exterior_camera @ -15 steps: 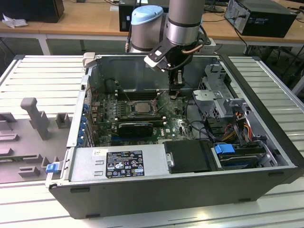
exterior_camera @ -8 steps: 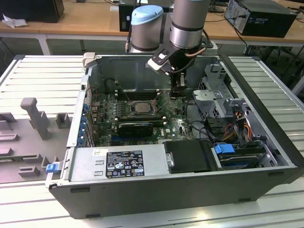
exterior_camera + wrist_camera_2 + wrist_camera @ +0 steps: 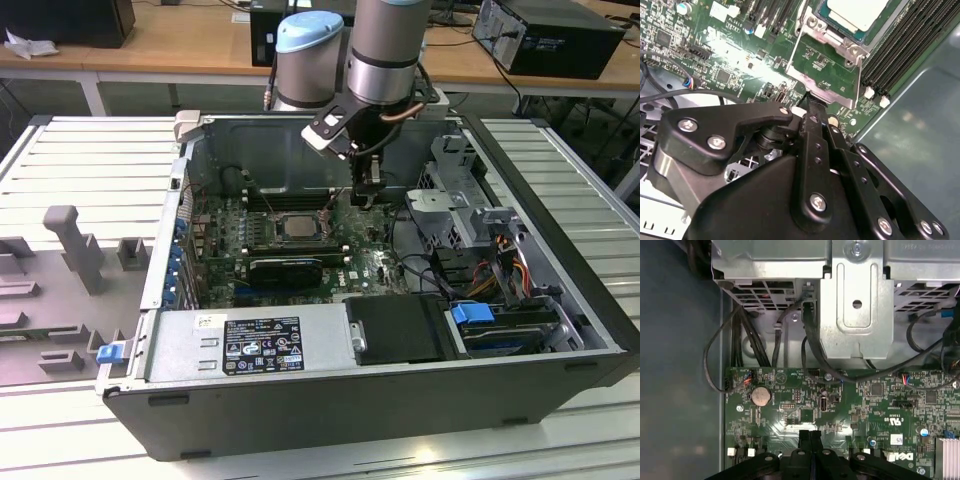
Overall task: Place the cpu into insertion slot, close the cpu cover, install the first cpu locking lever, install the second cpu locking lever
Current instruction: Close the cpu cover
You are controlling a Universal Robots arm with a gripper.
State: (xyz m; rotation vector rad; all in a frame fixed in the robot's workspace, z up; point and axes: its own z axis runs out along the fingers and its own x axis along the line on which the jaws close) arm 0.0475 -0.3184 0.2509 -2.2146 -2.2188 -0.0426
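The cpu (image 3: 297, 226) lies silver top up in the insertion slot (image 3: 276, 232) on the green board inside the open case. In the second wrist view the cpu (image 3: 855, 10) sits in its socket, and the cpu cover (image 3: 840, 97), a thin metal frame with a big window, stands swung open beside it. My gripper (image 3: 366, 198) hangs just to the exterior view's right of the slot. Its fingers are shut together with nothing between them. The gripper tip (image 3: 810, 100) is at the cover's outer edge; whether it touches is unclear. In the first wrist view the gripper (image 3: 810, 432) hovers over the board.
Long black memory slots (image 3: 895, 60) run beside the socket. A black card (image 3: 285, 268) sits nearer the case front, with the power supply (image 3: 250, 345) in front. A metal drive cage (image 3: 855, 315) and loose cables (image 3: 740, 340) are close by. A coin cell (image 3: 760, 396) sits on the board.
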